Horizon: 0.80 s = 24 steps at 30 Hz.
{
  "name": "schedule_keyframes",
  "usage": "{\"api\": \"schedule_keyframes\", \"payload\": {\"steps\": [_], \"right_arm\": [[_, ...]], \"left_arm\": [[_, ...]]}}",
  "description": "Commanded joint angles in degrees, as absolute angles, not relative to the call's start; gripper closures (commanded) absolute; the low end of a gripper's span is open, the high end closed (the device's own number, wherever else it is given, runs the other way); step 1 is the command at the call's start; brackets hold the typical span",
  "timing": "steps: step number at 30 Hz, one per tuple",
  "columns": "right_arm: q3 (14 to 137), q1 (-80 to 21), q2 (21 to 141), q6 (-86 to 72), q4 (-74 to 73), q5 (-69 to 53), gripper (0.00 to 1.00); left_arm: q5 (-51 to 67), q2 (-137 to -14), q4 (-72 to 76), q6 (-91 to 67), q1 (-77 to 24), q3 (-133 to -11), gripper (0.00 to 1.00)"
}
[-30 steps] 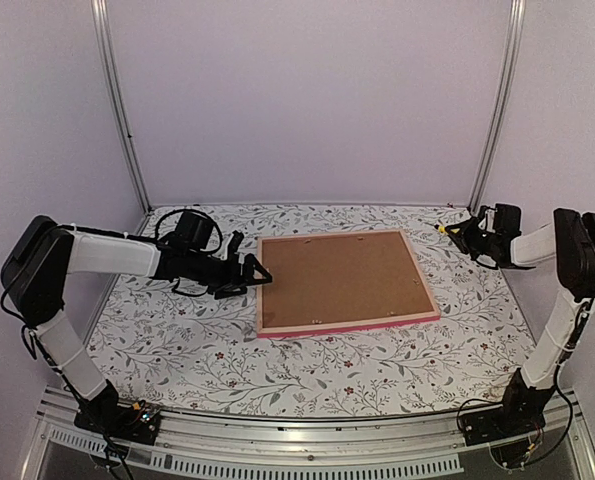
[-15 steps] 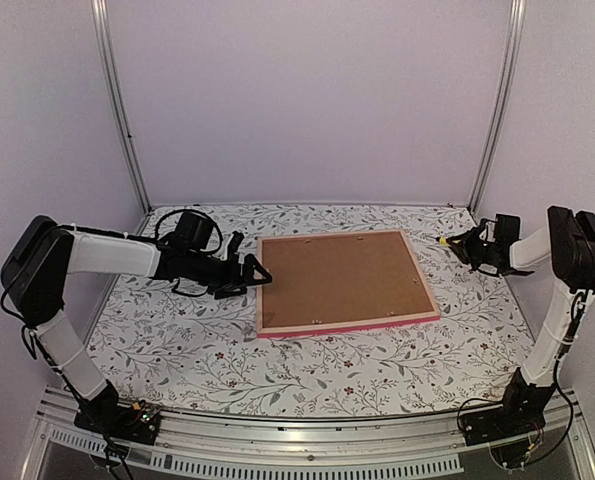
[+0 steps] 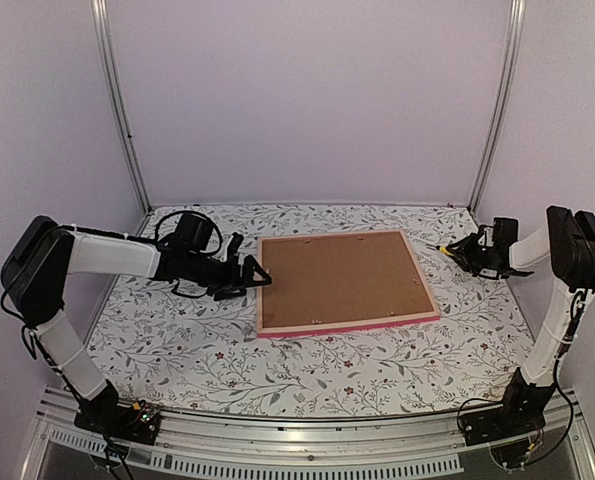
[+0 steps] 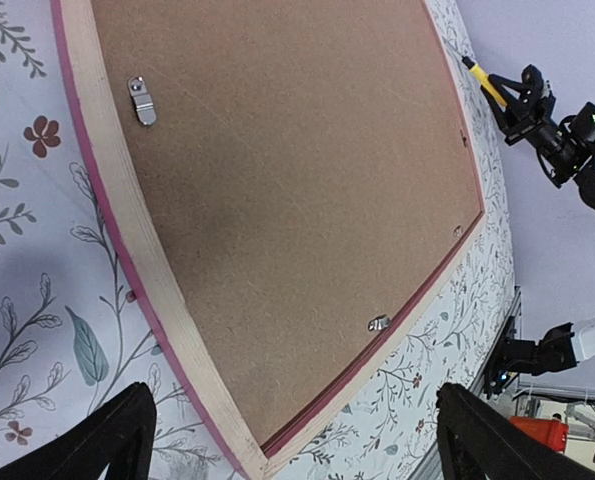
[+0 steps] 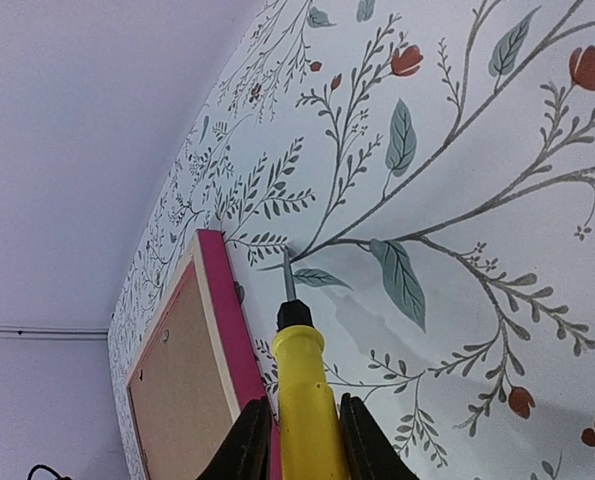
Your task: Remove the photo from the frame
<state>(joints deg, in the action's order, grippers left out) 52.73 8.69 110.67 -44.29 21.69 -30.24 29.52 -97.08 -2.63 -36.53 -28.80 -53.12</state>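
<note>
**Top view.** Large rectangular frame with a thin bright pink border [image 3: 349,326] lying back-up on the white floral-print surface [image 3: 307,375], about midway between its left and right edges. Plain brown backing board [image 3: 337,275] uppermost, presumably for access to the fastenings. No sight of the photo: judged to be inside the frame, face down beneath the board. Left hand [image 3: 258,271] spread wide and empty, just beside the frame's left edge, probably ready to steady or lift it. Right hand [image 3: 467,250] near the surface's right edge, beyond the frame's far right corner, carrying a yellow-handled screwdriver [image 3: 442,245] aimed at the frame.

**Left wrist view.** Looking across the board from the frame's left side. Two black fingertips [image 4: 117,440] far apart at the bottom, nothing between. Small metal clips [image 4: 142,100] along the board's margin, apparently the fastenings; too small to tell whether turned clear.

**Right wrist view.** Dark fingers [image 5: 245,445] clamped on the yellow handle from both sides. Thin metal shaft low over the surface, just beside the pink outer edge; contact with the surface impossible to tell. Likely purpose: turning or prying the clips.
</note>
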Motion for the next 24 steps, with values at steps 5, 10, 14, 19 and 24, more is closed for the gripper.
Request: {"api": "schedule_keyframes", "payload": {"steps": [5,10,14,19,24], "right_arm": [[51.6,8.8,108.9,-39.1,17.3,-27.0,0.67],[51.3,8.8,107.7,-37.0,14.5,-25.0,0.61],[50.8,8.6,106.7,-35.6,12.5,-23.1,0.60],[50.6,7.3,105.2,-33.3,9.4,-19.8,0.58],[51.3,4.9,103.4,-30.5,5.0,-15.3,0.56]], "left_arm": [[29.7,-96.0,-1.9,-36.1,-28.2,-52.1,0.01],[30.0,-96.4,-1.5,-36.3,-28.1,-52.3,0.00],[30.0,-96.6,-1.5,-36.1,-28.2,-52.5,0.01],[30.0,-96.8,-1.5,-36.0,-28.1,-52.4,0.01],[30.1,-97.1,-1.3,-36.1,-28.1,-52.5,0.01]]}}
